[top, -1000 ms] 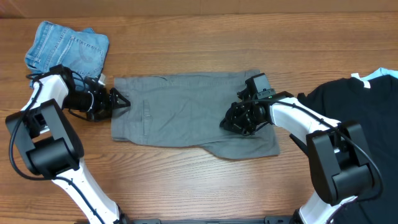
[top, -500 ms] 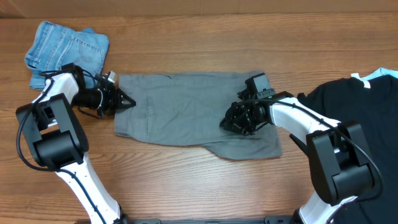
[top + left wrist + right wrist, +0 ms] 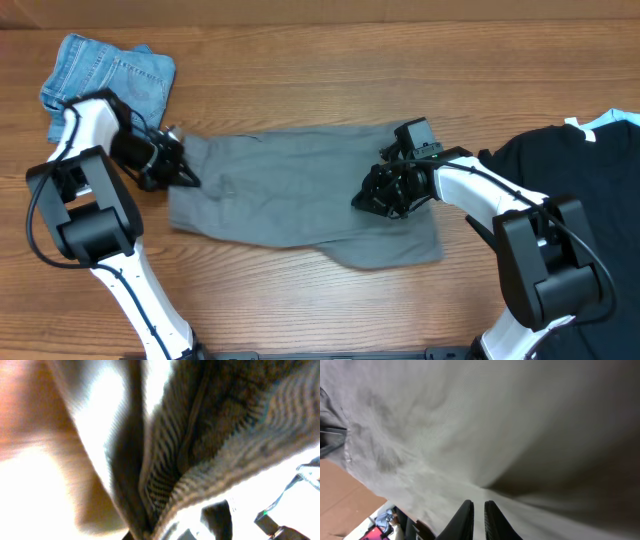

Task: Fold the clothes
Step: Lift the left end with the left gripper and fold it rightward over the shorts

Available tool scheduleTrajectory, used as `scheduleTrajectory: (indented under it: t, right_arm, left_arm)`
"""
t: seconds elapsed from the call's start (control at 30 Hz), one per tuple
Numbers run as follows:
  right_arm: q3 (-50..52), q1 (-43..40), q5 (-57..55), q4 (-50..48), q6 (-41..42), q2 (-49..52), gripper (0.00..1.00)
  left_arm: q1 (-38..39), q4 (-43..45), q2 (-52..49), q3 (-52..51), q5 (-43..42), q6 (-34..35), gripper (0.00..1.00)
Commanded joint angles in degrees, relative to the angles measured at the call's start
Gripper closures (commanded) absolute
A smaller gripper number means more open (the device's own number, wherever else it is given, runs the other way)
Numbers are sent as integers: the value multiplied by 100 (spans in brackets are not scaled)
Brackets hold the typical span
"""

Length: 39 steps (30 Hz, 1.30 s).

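Jaws of the left arm (image 3: 88,122) appear to pinch the left end of the shorts (image 3: 290,182) — spread long-axis left-to-right across the worktop (image 3: 330,70) — while the right arm (image 3: 482,190) has its jaws almost pressed together, bearing on their right part.

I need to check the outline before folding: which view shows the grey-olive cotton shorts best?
Overhead: nearly the whole grey-olive cotton shorts show, spread out. Left wrist shows only blurred, bunched fabric; right wrist only a close stretch of cloth.
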State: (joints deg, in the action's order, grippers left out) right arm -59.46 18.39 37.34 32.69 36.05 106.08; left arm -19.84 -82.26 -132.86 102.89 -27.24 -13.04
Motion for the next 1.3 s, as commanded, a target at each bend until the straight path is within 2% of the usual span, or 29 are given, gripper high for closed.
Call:
scheduleTrajectory:
  t: [0.0, 0.23, 0.4, 0.53, 0.87, 1.03, 1.17, 1.23, 1.27]
  right_arm:
    - [-146, -181, 136, 365, 15, -463, 88]
    - [-343, -553, 136, 1158, -308, -905, 89]
    - [-343, -772, 133, 1460, -363, -1121, 89]
    - [-341, -907, 101, 1650, -555, -1143, 89]
    - [-341, -931, -90, 1779, -767, -1143, 89]
    - [-341, -931, -173, 1810, -942, -1143, 89]
    - [-341, -931, -192, 1823, -957, -1143, 89]
    - [-341, -931, -192, 1823, -960, -1143, 89]
    - [-341, -931, -190, 1823, -977, -1143, 89]
  left_arm:
    - [-63, -570, 472, 1172, 1453, 433, 96]
    - [199, -1458, 925, 2846, 1565, 498, 96]
    - [756, -1456, 1108, 2918, 1565, 767, 96]
    - [1427, -1456, 1073, 2861, 1716, 979, 96]
    - [3104, -1456, 940, 2758, 2852, 2026, 96]
    - [3633, -1285, 940, 2232, 3136, 2280, 96]
    - [4004, -859, 940, 1434, 3154, 2616, 94]
    - [4113, -789, 940, 1209, 3071, 2732, 88]
    - [4175, -772, 940, 1123, 2959, 2736, 81]
